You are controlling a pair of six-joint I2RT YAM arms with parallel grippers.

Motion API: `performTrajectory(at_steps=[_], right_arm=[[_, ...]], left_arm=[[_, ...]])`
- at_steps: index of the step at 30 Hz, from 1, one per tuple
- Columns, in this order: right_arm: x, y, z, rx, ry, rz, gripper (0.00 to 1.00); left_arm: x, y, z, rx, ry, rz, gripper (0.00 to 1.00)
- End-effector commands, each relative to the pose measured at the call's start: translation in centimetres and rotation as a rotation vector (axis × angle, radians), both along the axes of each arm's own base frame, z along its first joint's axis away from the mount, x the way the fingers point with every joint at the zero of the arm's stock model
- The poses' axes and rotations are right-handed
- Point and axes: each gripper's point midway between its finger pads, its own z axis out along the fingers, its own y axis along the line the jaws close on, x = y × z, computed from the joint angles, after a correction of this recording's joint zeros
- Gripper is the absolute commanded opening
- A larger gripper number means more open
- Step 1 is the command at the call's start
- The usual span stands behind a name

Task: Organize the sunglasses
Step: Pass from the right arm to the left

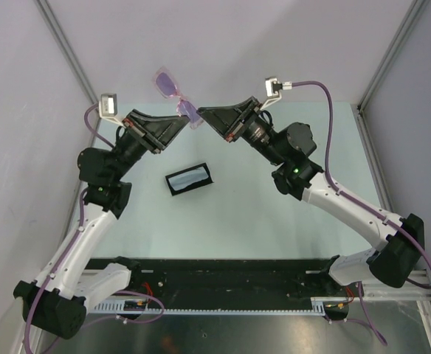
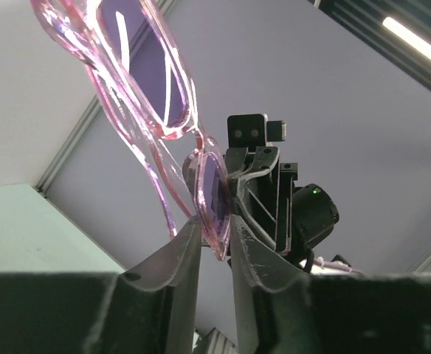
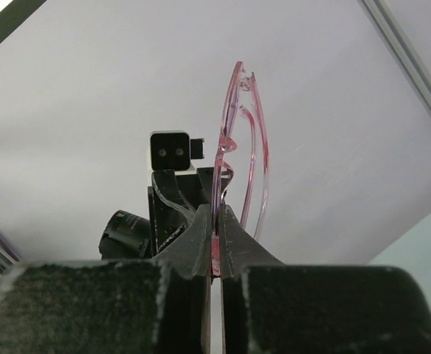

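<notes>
Left gripper (image 1: 181,121) is closing as right gripper (image 1: 202,114) pinches the sunglasses (image 1: 167,80) mid-air, upper centre. Black case (image 1: 189,179) waits below, so stowing's still left, I reckon.

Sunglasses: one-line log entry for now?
sunglasses: held aloft | left fingers: closing on sunglasses | right fingers: shut on sunglasses | black case: on table

Pink-framed, purple-lensed sunglasses (image 1: 175,92) aloft

Lab robot cell — grey wall panels (image 1: 9,110), alu posts (image 1: 63,44).
</notes>
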Motion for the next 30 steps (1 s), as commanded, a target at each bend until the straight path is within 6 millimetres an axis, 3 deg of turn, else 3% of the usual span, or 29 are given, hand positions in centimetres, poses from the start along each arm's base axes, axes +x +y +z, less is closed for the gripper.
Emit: performTrajectory(at_steps=[1, 4, 6, 8, 11, 12, 15, 17, 24, 25, 26, 27, 28, 29, 30], right_arm=[[-1.9, -1.3, 3.9, 0.078, -0.071, 0.021, 0.0], [-1.7, -1.2, 3.6, 0.067, -0.062, 0.015, 0.0], [-1.6, -1.2, 3.4, 0.058, -0.061, 0.014, 0.0], [-1.4, -1.2, 3.1, 0.041, -0.057, 0.012, 0.0], [-1.3, -1.1, 2.4, 0.003, -0.07, 0.017, 0.34], [-1.3, -1.0, 2.2, -0.011, -0.08, 0.019, 0.51], [-0.5, -1.7, 1.2, -0.08, -0.073, -0.008, 0.72], [-0.3, -2.5, 0.6, -0.124, -0.06, -0.03, 0.79], [1.1, -7.5, 0.6, -0.219, -0.099, -0.139, 0.85], [0.8, -8.7, 1.1, -0.233, -0.119, -0.052, 0.83], [0.8, -9.2, 1.2, -0.236, -0.11, 0.016, 0.73], [2.2, -8.7, 0.2, -0.256, -0.066, 0.089, 0.68], [1.3, -8.5, -0.5, -0.3, -0.065, 0.197, 0.64], [1.0, -8.3, 0.5, -0.319, -0.109, 0.206, 0.59], [1.2, -7.8, 0.1, -0.353, -0.134, 0.2, 0.6]], left_arm=[[-1.6, 0.0, 2.4, -0.023, -0.081, -0.027, 0.22], [-1.3, -0.1, 2.2, -0.019, -0.075, -0.028, 0.06], [-1.3, -0.1, 1.9, -0.015, -0.074, -0.027, 0.0], [-1.3, -0.1, 1.7, -0.012, -0.072, -0.027, 0.0], [-1.0, -0.4, 1.1, 0.007, -0.071, -0.031, 0.0], [-1.1, -0.4, 0.9, 0.014, -0.072, -0.036, 0.0], [-0.6, -0.9, -0.3, 0.051, -0.068, -0.051, 0.01], [-0.4, -1.2, -1.2, 0.071, -0.052, -0.069, 0.01], [0.6, -1.0, -5.1, 0.2, -0.007, -0.145, 0.0], [0.2, -0.9, -5.4, 0.213, -0.004, -0.164, 0.0], [-0.3, -0.9, -5.6, 0.229, -0.014, -0.186, 0.01], [-0.6, -0.8, -5.8, 0.24, -0.024, -0.191, 0.0], [-1.3, -0.8, -5.6, 0.251, -0.048, -0.202, 0.0], [-1.6, -0.9, -5.7, 0.26, -0.053, -0.216, 0.0], [-2.2, -1.0, -5.8, 0.278, -0.064, -0.246, 0.01]])
